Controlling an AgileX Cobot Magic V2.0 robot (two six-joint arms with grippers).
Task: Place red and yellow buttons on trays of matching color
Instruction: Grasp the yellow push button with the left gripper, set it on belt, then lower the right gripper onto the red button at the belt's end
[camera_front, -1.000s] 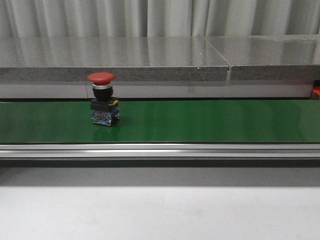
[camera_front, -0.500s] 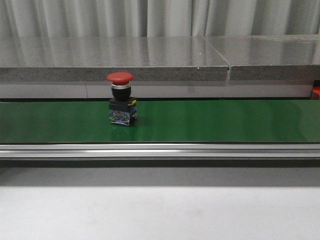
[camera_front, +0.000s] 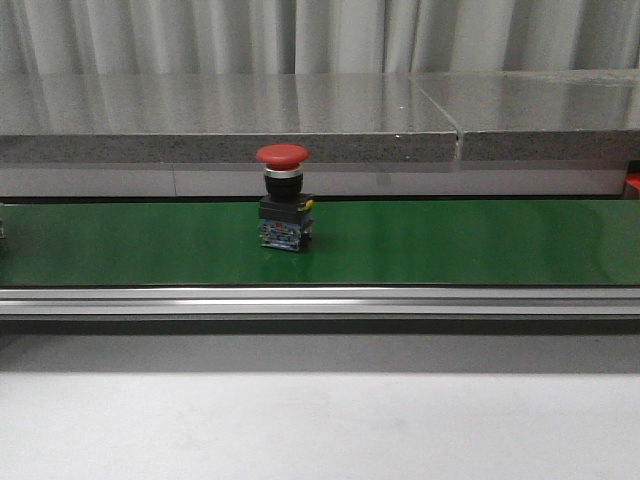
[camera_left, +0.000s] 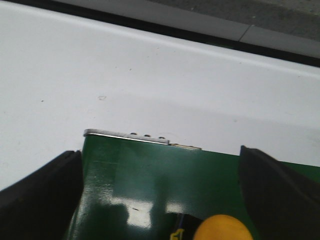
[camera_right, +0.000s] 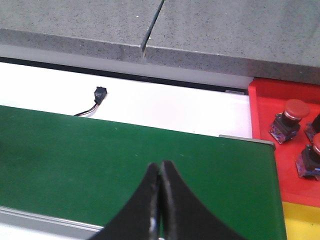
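Note:
A red button (camera_front: 283, 198) with a mushroom cap stands upright on the green belt (camera_front: 450, 245), left of the middle; no gripper appears in the front view. In the left wrist view a yellow button (camera_left: 222, 229) peeks in at the picture's edge, on the belt's end (camera_left: 130, 175), between the wide-apart fingers of my open left gripper (camera_left: 160, 152). My right gripper (camera_right: 159, 167) hangs shut and empty over the belt. Beside it lie the red tray (camera_right: 262, 115), holding other red buttons (camera_right: 292, 112), and a corner of the yellow tray (camera_right: 300, 220).
A grey stone ledge (camera_front: 300, 120) runs behind the belt and an aluminium rail (camera_front: 320, 300) along its front. A small black plug with a wire (camera_right: 99, 95) lies on the white table (camera_right: 175, 105) behind the belt.
The red button has travelled to the right along the belt, from the left part toward the middle. A small object now shows at the belt's far left edge.

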